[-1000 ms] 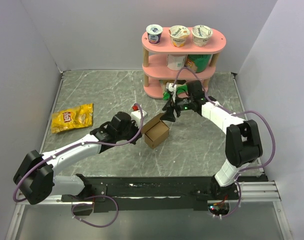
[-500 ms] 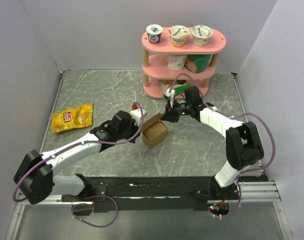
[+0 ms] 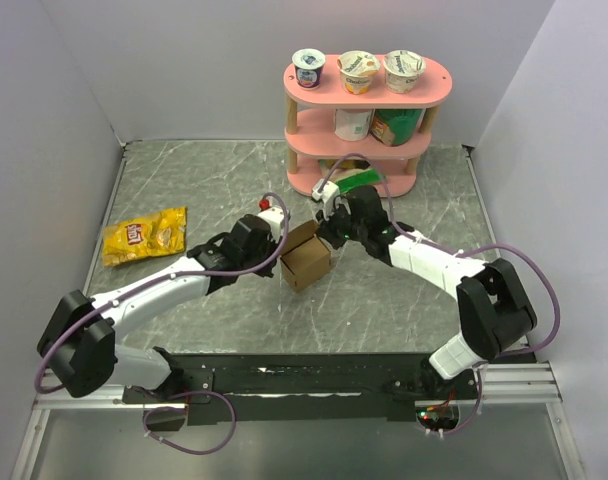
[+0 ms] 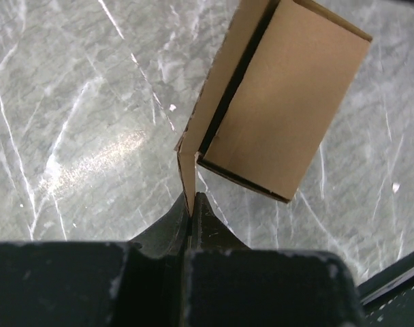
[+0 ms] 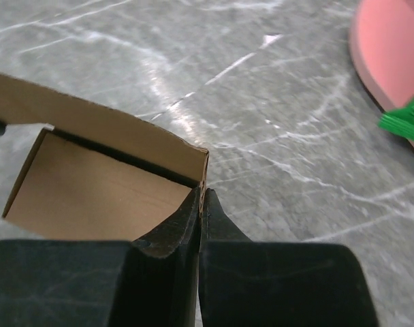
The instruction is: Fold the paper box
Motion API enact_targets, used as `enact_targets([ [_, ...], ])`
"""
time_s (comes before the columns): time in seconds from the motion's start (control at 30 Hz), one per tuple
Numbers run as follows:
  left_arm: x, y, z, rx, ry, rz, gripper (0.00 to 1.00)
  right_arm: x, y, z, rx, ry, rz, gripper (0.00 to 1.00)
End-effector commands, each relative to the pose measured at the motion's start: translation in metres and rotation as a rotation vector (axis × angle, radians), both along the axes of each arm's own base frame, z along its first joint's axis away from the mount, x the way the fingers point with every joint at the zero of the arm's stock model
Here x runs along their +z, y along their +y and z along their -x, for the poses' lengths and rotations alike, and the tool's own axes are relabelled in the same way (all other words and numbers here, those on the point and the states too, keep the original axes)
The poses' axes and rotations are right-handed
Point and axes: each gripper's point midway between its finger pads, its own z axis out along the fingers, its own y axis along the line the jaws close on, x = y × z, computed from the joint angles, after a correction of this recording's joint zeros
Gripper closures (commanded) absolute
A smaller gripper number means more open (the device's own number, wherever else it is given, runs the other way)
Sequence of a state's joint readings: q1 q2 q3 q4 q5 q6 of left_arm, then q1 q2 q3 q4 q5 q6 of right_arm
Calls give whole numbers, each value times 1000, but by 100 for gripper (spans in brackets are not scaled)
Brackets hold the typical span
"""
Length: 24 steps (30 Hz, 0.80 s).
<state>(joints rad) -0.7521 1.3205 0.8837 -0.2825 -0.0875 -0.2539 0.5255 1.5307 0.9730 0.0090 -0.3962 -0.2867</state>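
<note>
From above, my wrists hide where my left hand [image 3: 281, 261] and right hand [image 3: 323, 233] pinch the paper box [image 3: 306, 266]. Each wrist view's edge crops part of the box.

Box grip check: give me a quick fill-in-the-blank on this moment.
The left gripper and right gripper are both ____ on the box.
In the top view, the snack bag lies ____ of the box.
The shelf holds ____ cups on its top tier.
Missing: shut; left; three.
</note>
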Motion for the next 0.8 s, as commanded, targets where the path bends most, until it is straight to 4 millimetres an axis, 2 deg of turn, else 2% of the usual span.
enact_targets([
  [0.0, 20, -18, -16, 73, -15, 101, 99, 23, 19, 4, -75, -55, -69, 100],
  [0.1, 21, -20, -21, 108, -8, 117, 99, 14, 15, 5, -123, -20, -67, 100],
  [0.43, 33, -31, -31, 179, -1, 203, 99, 12, 16, 20, -216, -7, -121, 100],
  [0.53, 35, -34, -33, 181, 5, 216, 99, 5, 13, 21, -257, -3, -114, 100],
  [0.77, 33, -42, -29, 167, 22, 232, 99, -5, 13, 29, -345, 21, -123, 100],
])
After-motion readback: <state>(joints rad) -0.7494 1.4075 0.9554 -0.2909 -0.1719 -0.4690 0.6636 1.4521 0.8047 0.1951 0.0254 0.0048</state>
